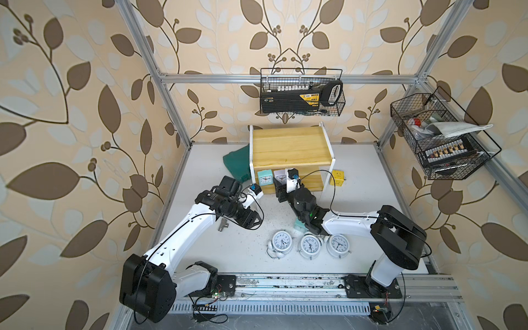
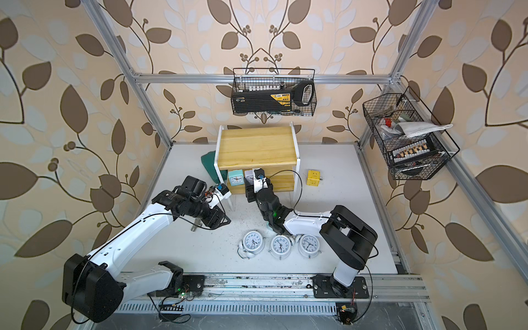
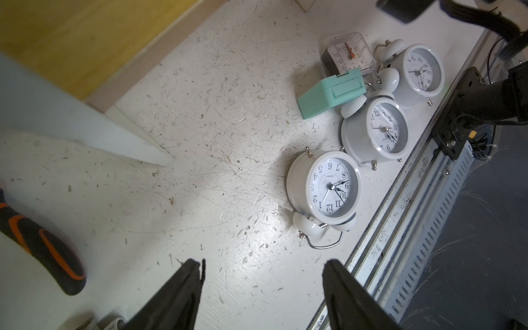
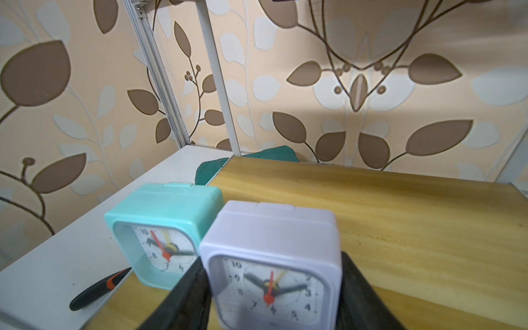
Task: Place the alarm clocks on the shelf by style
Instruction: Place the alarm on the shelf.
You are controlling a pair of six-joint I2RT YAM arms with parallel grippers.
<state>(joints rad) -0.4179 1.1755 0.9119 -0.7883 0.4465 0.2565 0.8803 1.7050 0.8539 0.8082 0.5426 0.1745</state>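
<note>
The right pincer (image 4: 273, 303) is gripping the lilac clock (image 4: 274, 228), holding it at the near edge of the lower board of the shelf (image 4: 400, 228), just right of the teal clock (image 4: 163, 217) standing there. The next move is calling for a gentle release and a retreat that avoids nudging that neighbour. The left pincer (image 3: 263, 285) is hanging open and empty over the desk (image 3: 200, 143), and its wrist view is showing what the right arm is largely hiding in both top views: a second teal clock (image 3: 331, 94) lying flat and a dark clear-cased clock (image 3: 347, 55) beside the three round twin-bell clocks (image 3: 331, 188).
</note>
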